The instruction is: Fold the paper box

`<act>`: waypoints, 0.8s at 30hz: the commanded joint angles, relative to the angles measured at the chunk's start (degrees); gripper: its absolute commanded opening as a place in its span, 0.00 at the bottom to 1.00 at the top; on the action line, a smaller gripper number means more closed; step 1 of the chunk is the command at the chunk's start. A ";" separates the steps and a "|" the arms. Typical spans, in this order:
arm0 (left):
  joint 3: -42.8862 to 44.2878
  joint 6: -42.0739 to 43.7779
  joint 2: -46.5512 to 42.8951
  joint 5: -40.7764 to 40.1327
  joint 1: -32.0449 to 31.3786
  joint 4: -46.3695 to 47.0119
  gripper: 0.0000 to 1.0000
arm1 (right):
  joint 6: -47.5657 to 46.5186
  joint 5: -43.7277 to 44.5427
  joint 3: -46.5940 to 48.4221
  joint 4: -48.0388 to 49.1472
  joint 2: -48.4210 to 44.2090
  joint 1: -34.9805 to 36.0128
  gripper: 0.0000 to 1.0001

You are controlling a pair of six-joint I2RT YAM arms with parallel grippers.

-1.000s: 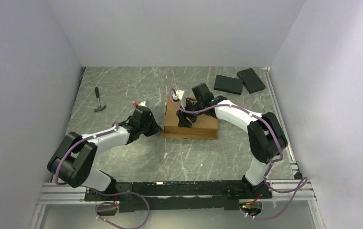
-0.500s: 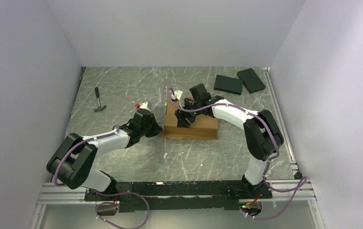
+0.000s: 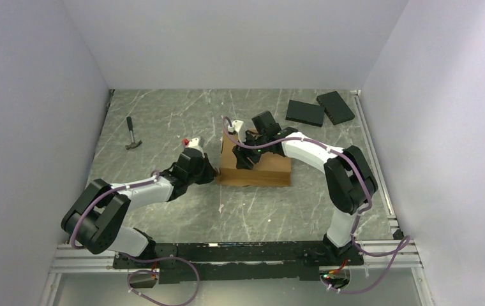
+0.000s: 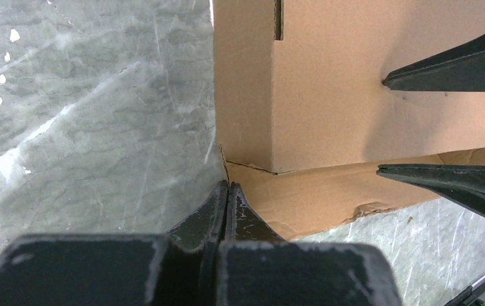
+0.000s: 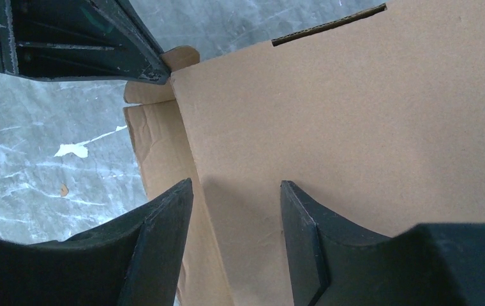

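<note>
Between pale walls (image 3: 227, 38) — grey marbled table (image 3: 163, 115), paper box (image 3: 268, 171) centred

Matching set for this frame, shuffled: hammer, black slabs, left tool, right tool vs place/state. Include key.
Things:
1. hammer
2. black slabs
3. left tool
4. right tool

Place or state:
A. open, over the top panel of the paper box
B. far right of the table
C. shut, tips at a corner of the paper box
D. far left of the table

Pairs: 1-D, 2-B, 3-C, 4-A
</note>
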 commanded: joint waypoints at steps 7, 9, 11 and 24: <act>-2.67 3.89 -0.54 0.48 -0.94 4.37 0.00 | 1.37 2.38 2.26 -1.42 2.48 0.52 0.56; -2.97 4.30 -0.69 0.59 -1.00 4.76 0.00 | 1.43 2.48 2.38 -1.57 2.75 0.52 0.56; -3.15 4.66 -0.79 0.60 -1.02 4.96 0.00 | 1.54 2.51 2.43 -1.63 2.84 0.52 0.56; -3.22 7.21 -0.85 0.60 -2.38 5.40 0.00 | 2.51 4.19 2.91 -2.00 3.83 0.51 0.55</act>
